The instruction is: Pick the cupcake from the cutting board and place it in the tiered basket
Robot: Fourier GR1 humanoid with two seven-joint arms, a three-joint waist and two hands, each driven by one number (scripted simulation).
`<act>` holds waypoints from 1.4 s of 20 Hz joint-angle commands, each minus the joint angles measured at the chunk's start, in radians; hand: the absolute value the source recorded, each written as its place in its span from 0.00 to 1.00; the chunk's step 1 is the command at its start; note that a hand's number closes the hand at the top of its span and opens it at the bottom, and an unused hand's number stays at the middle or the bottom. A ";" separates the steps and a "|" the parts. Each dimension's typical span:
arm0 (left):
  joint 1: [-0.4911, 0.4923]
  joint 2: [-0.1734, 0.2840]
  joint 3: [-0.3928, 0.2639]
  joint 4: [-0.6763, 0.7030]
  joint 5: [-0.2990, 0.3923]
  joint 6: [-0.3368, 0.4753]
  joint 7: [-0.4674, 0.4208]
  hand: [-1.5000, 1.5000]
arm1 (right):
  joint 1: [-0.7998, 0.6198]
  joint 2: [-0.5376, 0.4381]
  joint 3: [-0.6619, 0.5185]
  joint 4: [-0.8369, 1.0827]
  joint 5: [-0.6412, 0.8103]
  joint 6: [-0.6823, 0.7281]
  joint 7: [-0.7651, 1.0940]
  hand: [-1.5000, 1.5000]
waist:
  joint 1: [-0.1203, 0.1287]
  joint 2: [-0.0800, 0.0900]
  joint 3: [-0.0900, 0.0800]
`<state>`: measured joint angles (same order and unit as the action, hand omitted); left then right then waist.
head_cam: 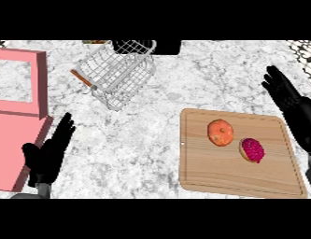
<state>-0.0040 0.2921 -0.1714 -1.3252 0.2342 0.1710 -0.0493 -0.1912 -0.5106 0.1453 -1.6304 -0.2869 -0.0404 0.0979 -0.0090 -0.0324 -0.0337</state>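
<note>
A wooden cutting board (213,165) lies on the counter at the right. On it sit a cupcake with magenta frosting (253,150) and, just to its left, an orange round pastry (221,132). The white wire tiered basket (120,70) stands at the back, left of centre. My right hand (302,114) is open with straight fingers, hovering past the board's right edge, up and to the right of the cupcake and apart from it. My left hand (49,156) is open and rests at the lower left, fingers up.
A pink open frame object (13,112) covers the left side of the counter, next to my left hand. A thin orange handle is on the basket's left side. A dark object (166,46) sits at the back edge.
</note>
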 commanded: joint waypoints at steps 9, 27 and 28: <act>-0.027 0.087 0.060 -0.130 0.041 -0.042 0.082 0.50 | 0.186 0.154 -0.093 -0.013 0.297 -0.487 -0.007 0.00 | -0.037 0.021 0.034; -0.058 0.119 0.072 -0.212 0.055 -0.078 0.194 0.50 | 0.367 -0.211 0.156 -0.297 0.848 -0.128 0.546 0.00 | 0.014 0.033 0.022; -0.074 0.119 0.076 -0.236 0.059 -0.067 0.214 0.50 | 0.370 -0.217 0.184 -0.342 0.840 -0.074 0.602 0.00 | 0.015 0.029 0.023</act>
<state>-0.0615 0.4004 -0.1059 -1.5418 0.2888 0.1016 0.1447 0.1612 -0.6487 0.2599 -1.8984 0.5397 -0.3077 0.5316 -0.0056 -0.0033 -0.0099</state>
